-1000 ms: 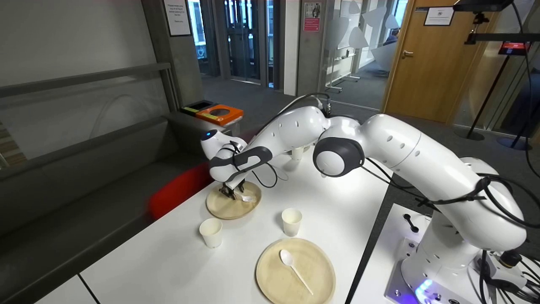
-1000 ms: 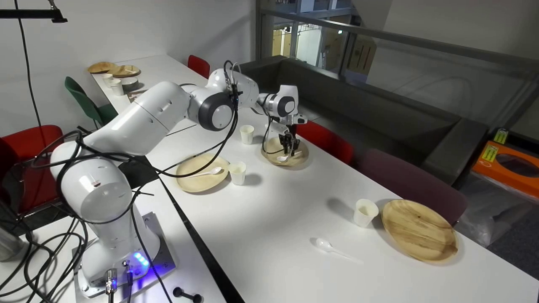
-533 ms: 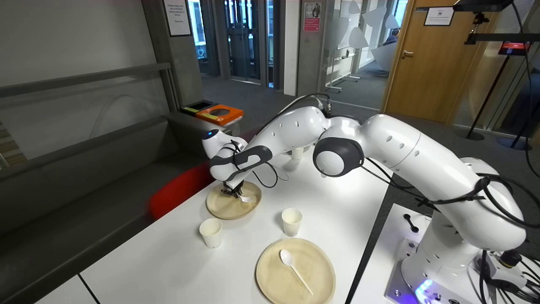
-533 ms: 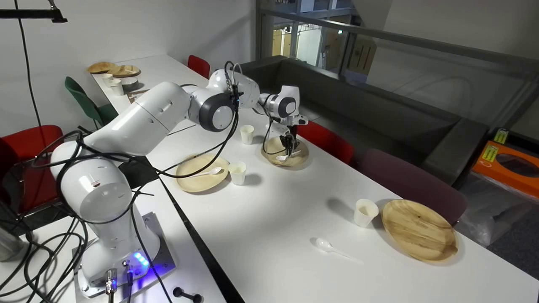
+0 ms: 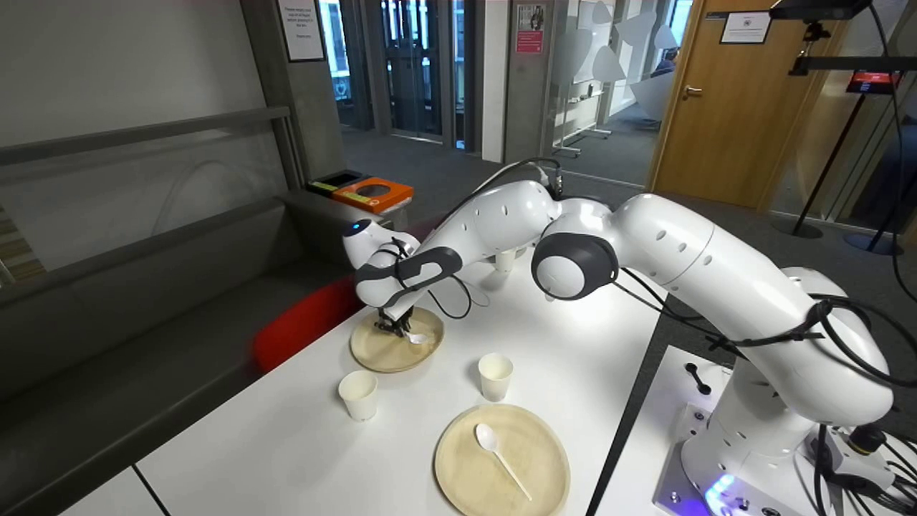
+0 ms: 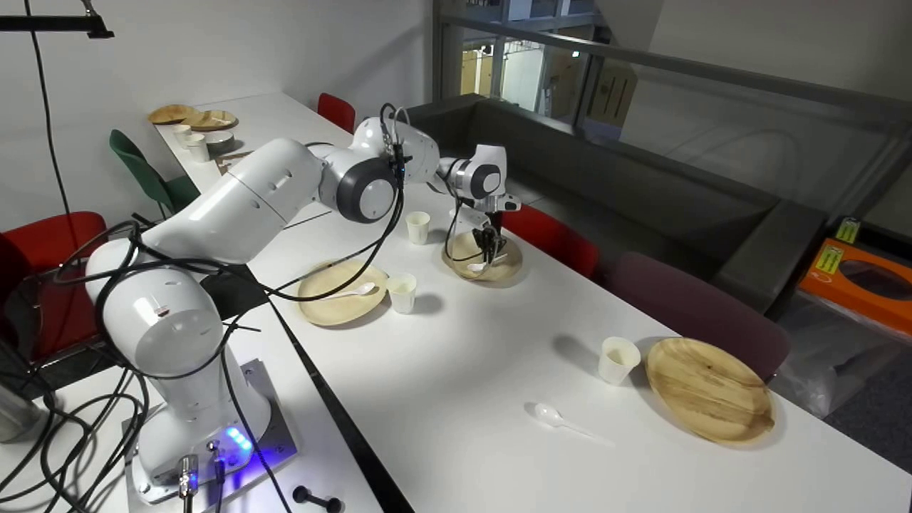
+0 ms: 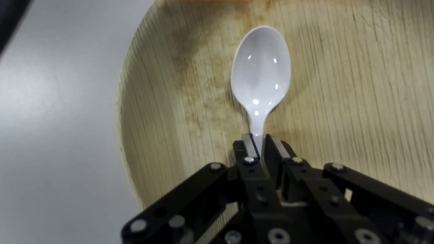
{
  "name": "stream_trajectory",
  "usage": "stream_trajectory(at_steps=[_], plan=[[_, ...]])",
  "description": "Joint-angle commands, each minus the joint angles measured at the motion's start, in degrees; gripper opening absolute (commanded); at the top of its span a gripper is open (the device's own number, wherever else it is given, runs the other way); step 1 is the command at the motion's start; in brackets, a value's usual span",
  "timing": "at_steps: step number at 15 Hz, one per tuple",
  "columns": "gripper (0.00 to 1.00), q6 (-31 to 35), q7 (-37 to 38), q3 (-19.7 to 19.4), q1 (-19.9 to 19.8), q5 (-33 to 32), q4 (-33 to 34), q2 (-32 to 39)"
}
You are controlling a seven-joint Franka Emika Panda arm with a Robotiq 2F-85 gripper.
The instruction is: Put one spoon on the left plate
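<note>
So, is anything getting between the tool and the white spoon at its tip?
Nothing visible. In the wrist view, the tool has its fingers closed on the handle of the white plastic spoon, with nothing else showing between them. The handle's far end is hidden behind the tool there.

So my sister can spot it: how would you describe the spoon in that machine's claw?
Follow the big white robot arm to its far end, where a black gripper hangs over a round beige plate. The white spoon there has its handle between the fingertips. That grip sets it apart: another spoon lies on a second plate, a third spoon on the tabletop, both untouched.
</note>
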Motion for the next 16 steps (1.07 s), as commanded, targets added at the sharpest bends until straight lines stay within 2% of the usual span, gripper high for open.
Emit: stream_trajectory(at_steps=[1,11,14,15,16], plan=[[0.17,-2.94,-2.36,0.77,-0.05,1.09,2.66,0.45],[0.17,-3.08,-2.46,1.24,0.72,1.12,3.12,0.55],[0.3,-3.15,-2.49,1.25,0.72,1.14,3.24,0.58],[0.27,-3.17,-2.52,1.26,0.71,1.15,3.26,0.58],[0.32,-3.14,-2.44,1.25,0.72,1.16,2.96,0.28]])
